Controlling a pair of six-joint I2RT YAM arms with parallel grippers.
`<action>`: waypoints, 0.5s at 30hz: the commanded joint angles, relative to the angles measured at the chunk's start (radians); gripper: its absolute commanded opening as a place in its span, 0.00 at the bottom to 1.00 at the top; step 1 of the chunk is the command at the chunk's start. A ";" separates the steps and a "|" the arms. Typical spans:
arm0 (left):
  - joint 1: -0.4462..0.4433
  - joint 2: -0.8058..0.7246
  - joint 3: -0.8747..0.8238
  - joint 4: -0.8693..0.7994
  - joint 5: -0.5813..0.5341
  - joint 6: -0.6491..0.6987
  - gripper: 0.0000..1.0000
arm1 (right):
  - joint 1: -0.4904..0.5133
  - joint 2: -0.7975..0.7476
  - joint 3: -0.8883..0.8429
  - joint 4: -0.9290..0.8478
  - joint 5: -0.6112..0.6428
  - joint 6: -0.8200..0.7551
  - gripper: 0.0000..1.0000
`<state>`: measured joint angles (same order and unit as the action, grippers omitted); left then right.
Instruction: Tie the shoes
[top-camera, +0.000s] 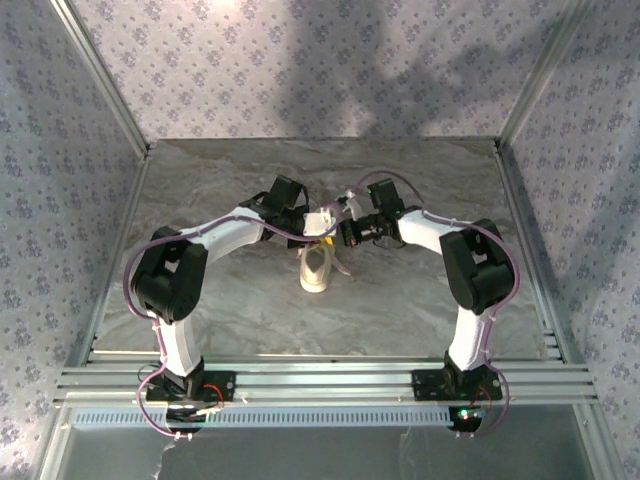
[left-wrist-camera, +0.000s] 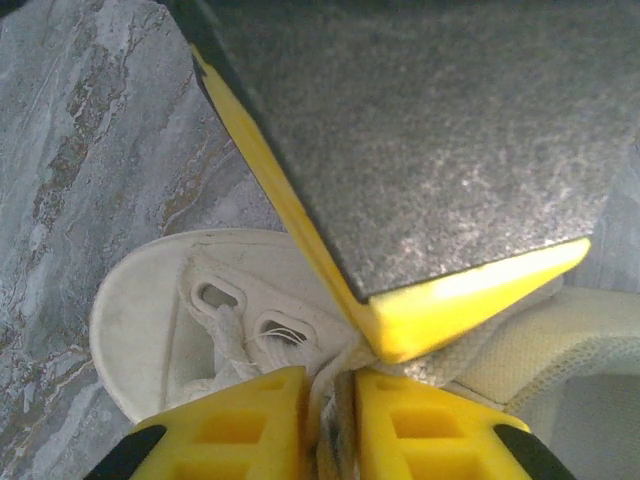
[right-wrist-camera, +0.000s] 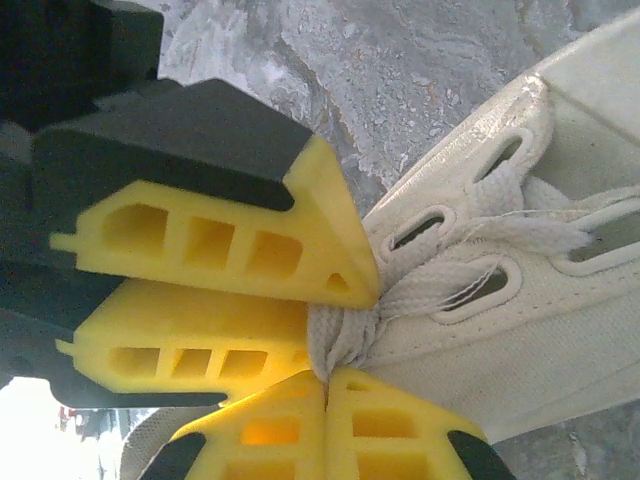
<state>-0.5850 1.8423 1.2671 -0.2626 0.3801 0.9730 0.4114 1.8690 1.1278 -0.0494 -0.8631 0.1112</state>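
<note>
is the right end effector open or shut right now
Shut on the laces: the right end effector has its yellow fingers pressed together, lace bunched between.

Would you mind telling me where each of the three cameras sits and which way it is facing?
Top external: fixed above and behind the arms, looking down at the table; both arms show, the left gripper and right gripper meeting over the shoe.
Left wrist: on the left arm, looking past its own part-open fingers at the shoe's eyelets.
Right wrist: on the right arm, looking past its own fingers at the laces.
Shared: each wrist view shows the other gripper and the same pinched laces.
</note>
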 joint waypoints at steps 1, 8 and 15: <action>-0.004 0.008 0.020 -0.003 0.031 -0.019 0.21 | 0.020 -0.060 -0.024 0.005 0.037 -0.062 0.00; -0.004 0.005 0.021 0.013 0.034 -0.033 0.22 | 0.031 -0.119 -0.087 0.071 0.069 -0.095 0.00; -0.003 0.010 0.028 0.000 0.031 -0.032 0.17 | 0.044 -0.152 -0.118 0.092 0.095 -0.136 0.00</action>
<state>-0.5850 1.8423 1.2671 -0.2581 0.3927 0.9478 0.4442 1.7584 1.0264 0.0261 -0.7616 0.0162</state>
